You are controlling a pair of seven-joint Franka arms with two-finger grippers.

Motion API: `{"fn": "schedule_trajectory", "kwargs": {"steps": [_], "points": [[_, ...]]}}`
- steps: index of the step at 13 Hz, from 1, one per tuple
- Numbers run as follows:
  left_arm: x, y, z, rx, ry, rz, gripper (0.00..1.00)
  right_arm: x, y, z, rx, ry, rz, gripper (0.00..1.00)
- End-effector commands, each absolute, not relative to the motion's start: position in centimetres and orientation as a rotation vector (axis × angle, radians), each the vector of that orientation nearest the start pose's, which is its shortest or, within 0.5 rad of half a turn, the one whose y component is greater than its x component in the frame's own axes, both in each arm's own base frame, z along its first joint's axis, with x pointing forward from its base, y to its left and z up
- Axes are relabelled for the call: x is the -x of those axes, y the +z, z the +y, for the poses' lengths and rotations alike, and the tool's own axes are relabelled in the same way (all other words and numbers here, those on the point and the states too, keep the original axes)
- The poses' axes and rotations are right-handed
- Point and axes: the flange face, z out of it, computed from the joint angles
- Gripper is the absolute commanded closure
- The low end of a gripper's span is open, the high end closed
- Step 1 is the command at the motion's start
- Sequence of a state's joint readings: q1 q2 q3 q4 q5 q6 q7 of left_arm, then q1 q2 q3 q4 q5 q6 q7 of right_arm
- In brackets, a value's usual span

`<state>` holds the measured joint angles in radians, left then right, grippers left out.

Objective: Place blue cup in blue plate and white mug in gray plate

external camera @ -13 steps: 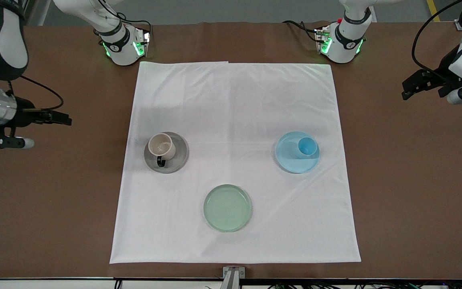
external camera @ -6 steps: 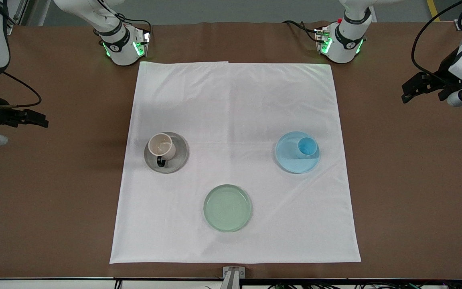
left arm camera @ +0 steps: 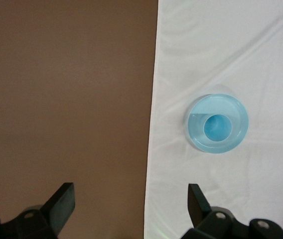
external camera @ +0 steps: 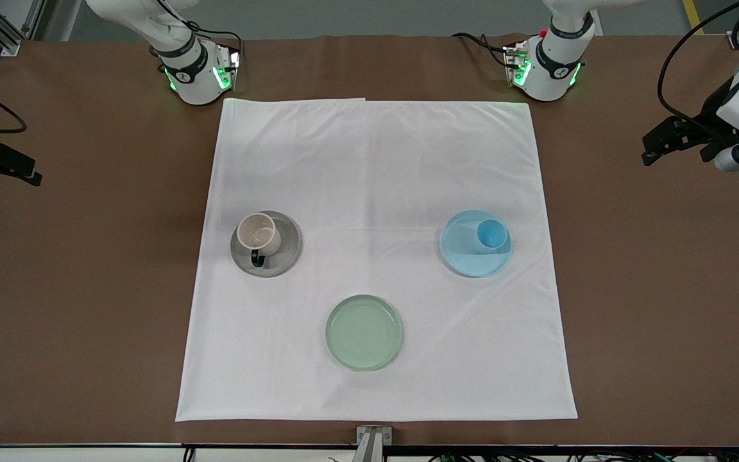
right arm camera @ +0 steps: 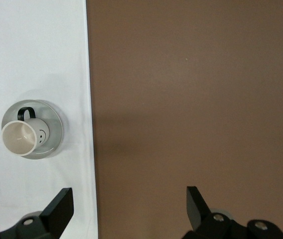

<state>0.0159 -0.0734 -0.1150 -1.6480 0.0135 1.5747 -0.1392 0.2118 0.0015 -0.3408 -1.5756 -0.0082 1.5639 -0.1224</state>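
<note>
Brown table (external camera: 664, 321) carrying white cloth (external camera: 376, 173). Pale green plate (external camera: 364, 332) sitting nearest, bare. White mug (external camera: 258, 233) standing in gray plate (external camera: 283, 256); blue cup (external camera: 491, 235) in blue plate (external camera: 462, 253). Left gripper (left arm camera: 130, 201), right gripper (right arm camera: 130, 205) hovering over bare table, jaws spread, empty. Task looking complete; nothing further needed.

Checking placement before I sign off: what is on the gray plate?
The cream-white mug with black loop handle stands upright on the round gray plate. The plate surface beneath the mug is hidden.
</note>
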Motion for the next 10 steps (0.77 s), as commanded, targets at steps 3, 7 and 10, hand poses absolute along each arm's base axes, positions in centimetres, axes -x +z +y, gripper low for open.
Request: {"fn": "schedule_trajectory", "kwargs": {"steps": [3, 7, 10], "points": [[-53.0, 63.1, -5.3, 3.126, -0.004, -0.039, 0.00, -55.8, 61.7, -6.1, 3.165, 0.041, -0.012, 0.00], [-53.0, 63.3, -5.2, 3.126, -0.009, -0.046, 0.00, -55.9, 62.1, -6.3, 3.166, 0.024, -0.007, 0.00], [-52.5, 64.1, -5.1, 3.121, -0.024, -0.051, 0.00, -56.0, 61.8, -6.7, 3.118, 0.029, 0.000, 0.00]]}}
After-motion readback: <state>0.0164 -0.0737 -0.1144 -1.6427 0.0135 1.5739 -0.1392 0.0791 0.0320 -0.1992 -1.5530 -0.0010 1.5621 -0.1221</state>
